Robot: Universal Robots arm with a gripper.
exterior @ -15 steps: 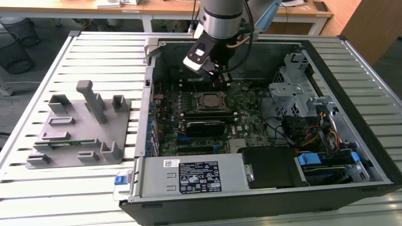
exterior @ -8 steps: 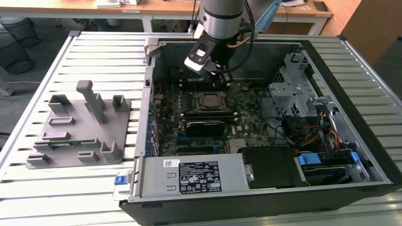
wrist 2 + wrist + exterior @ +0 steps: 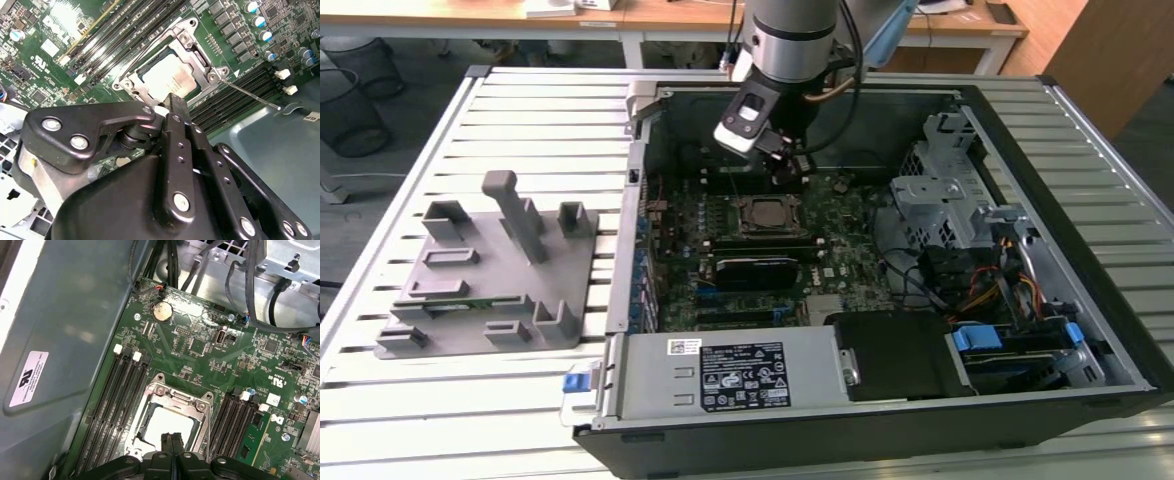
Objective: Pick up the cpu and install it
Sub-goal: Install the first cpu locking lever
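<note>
The small flat square silvery-grey cpu [image 3: 170,76] is already sitting in the metal-framed motherboard socket [image 3: 172,407]. The black claw [image 3: 174,107], fingers pressed together and holding nothing, is hovering just above it; the socket's thin wire lever [image 3: 252,95] is standing up unlatched.

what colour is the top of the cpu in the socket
Silvery-grey on the cpu, clearest in the second wrist view.
</note>
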